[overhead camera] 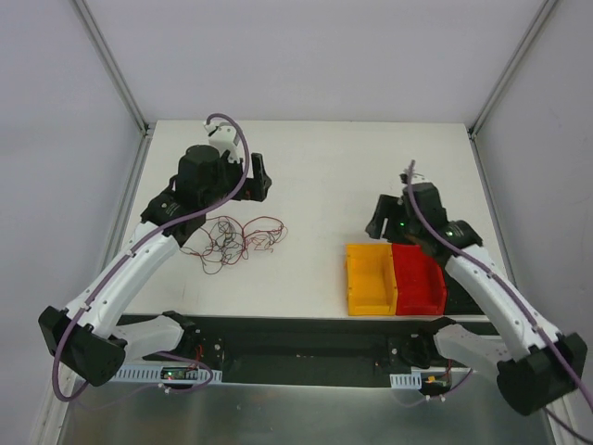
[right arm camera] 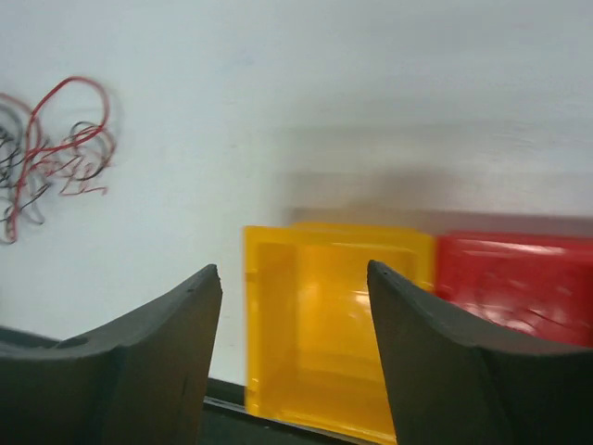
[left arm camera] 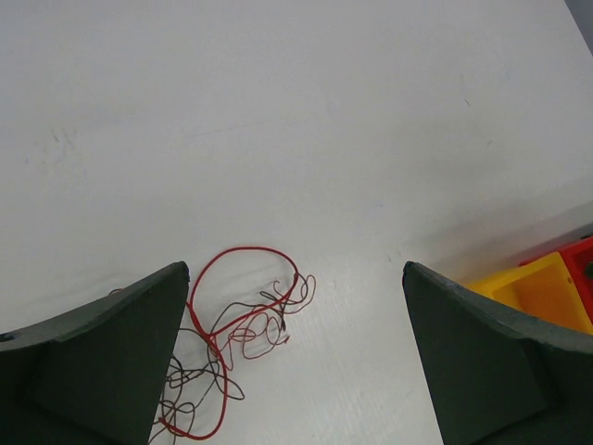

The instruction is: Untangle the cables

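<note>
I see the cables (overhead camera: 233, 239) tangled left of centre on the bench (overhead camera: 334, 167). Left jaws are wide open and empty, just above them in frame. Right jaws are open by the yellow bin (overhead camera: 371, 278).

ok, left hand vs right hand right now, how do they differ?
The left hand is spread wider, while the right hand has a narrower gap. The left hand sits by the cables, while the right hand is by the yellow bin and red bin. Shared: both are open and hold nothing.
</note>
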